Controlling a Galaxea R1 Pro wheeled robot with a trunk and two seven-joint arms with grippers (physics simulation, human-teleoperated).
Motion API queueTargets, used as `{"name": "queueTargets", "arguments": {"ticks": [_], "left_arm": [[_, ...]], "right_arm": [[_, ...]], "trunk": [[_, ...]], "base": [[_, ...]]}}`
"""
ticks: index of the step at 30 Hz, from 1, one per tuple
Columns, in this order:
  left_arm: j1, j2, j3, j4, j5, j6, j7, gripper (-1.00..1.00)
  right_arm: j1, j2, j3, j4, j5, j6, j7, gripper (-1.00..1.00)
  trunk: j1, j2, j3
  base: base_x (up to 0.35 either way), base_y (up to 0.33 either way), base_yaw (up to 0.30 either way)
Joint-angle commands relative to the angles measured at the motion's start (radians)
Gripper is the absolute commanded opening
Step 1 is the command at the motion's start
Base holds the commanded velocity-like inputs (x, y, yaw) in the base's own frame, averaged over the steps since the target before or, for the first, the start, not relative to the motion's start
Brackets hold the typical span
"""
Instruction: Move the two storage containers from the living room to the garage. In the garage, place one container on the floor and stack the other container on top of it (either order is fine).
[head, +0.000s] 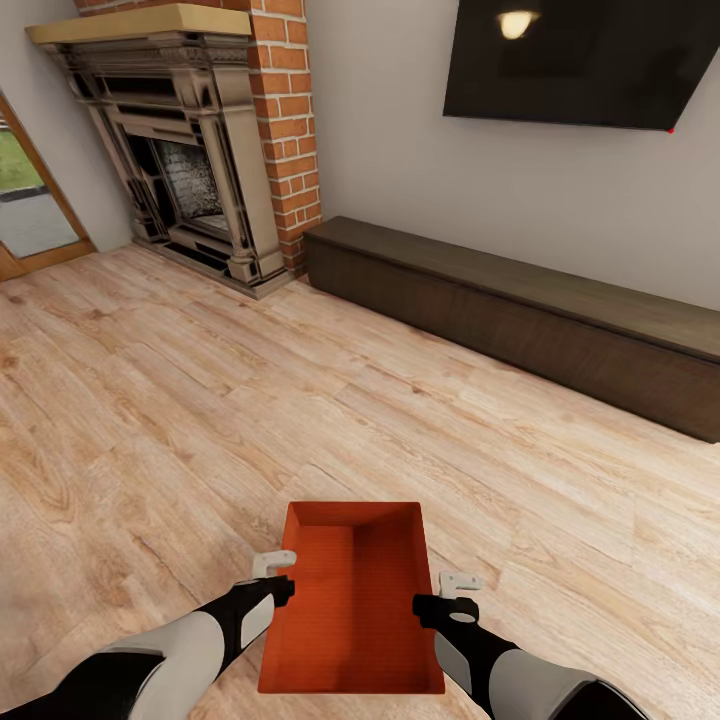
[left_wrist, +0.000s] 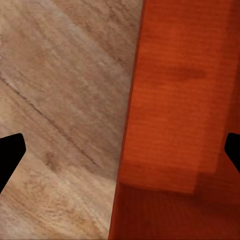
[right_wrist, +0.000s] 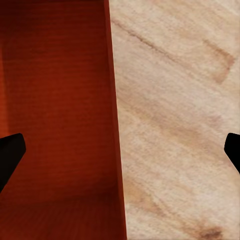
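Container (head: 352, 610) between both grippers; fingers spread astride side walls; grip perhaps touching, unclear

red-orange ribbed bin (head: 352, 610), light wood floor (head: 150, 420)

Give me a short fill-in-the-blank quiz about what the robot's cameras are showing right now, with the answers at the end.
1. The storage container sits between the left gripper and the right gripper, and its color is ____.
2. The floor is made of light ____ planks.
3. The fireplace stands against a column of red ____.
4. On the wall above the long dark cabinet hangs a black ____.

Answers: red-orange; wood; brick; screen
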Motion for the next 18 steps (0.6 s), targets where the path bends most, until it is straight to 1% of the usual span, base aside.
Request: {"name": "queueTargets", "arguments": {"ticks": [1, 3, 12, 17, 18], "left_arm": [[0.0, 0.0, -0.002, 0.0, 0.009, 0.004, 0.004, 1.0], [0.0, 0.001, -0.002, 0.0, 0.008, 0.004, 0.004, 1.0], [0.0, 0.003, -0.002, 0.0, 0.008, 0.005, 0.005, 1.0], [0.0, 0.004, -0.002, -0.001, 0.008, 0.003, 0.006, 1.0], [0.0, 0.004, -0.002, -0.002, 0.008, 0.003, 0.006, 1.0]], "right_arm": [[0.0, 0.0, 0.008, 0.001, -0.01, -0.003, -0.003, 1.0], [0.0, 0.0, 0.008, 0.001, -0.01, -0.003, -0.003, 1.0], [0.0, 0.0, 0.008, 0.001, -0.01, -0.004, -0.002, 1.0], [0.0, 0.0, 0.008, 0.001, -0.01, -0.004, -0.002, 1.0], [0.0, 0.0, 0.008, 0.001, -0.01, -0.004, -0.002, 1.0]], "trunk": [[0.0, 0.0, -0.001], [0.0, 0.0, -0.001], [0.034, -0.063, -0.029], [0.034, -0.063, -0.029], [0.038, -0.07, -0.032]], "base": [[0.0, 0.0, 0.0], [0.0, 0.0, 0.0], [0.0, 0.0, 0.0], [0.0, 0.0, 0.0], [0.0, 0.0, 0.0]]}}
